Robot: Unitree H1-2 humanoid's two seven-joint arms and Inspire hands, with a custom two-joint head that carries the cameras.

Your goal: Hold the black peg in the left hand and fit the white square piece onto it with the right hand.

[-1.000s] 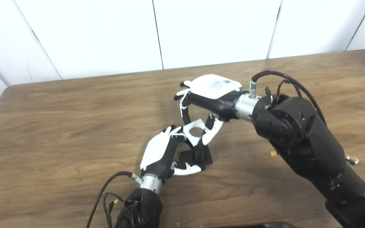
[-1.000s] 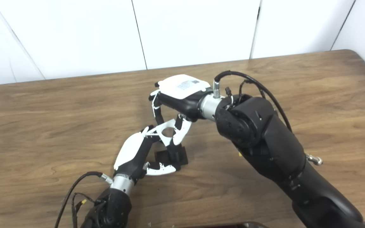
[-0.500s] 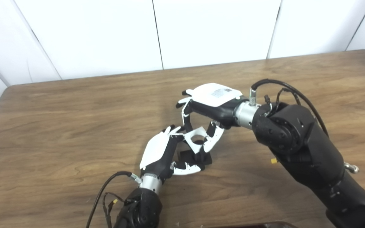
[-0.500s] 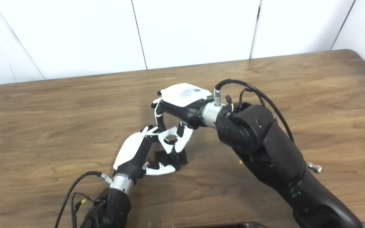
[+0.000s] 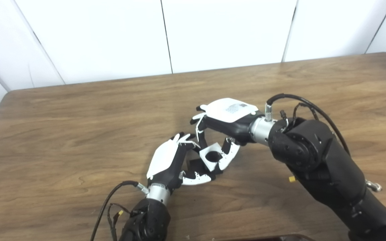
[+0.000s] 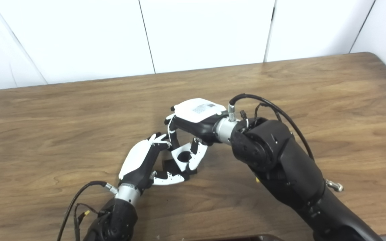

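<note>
The right hand (image 5: 220,127) is grasping the white square plastic piece (image 5: 212,156) with a round hole, holding it low over the black peg (image 5: 198,164) with its flat black base. The left hand (image 5: 171,160) is clasping that base on the brown wooden surface (image 5: 79,117). The hole is appearing dark, suggesting the peg is entering; full seating and release are judged as remaining.
</note>
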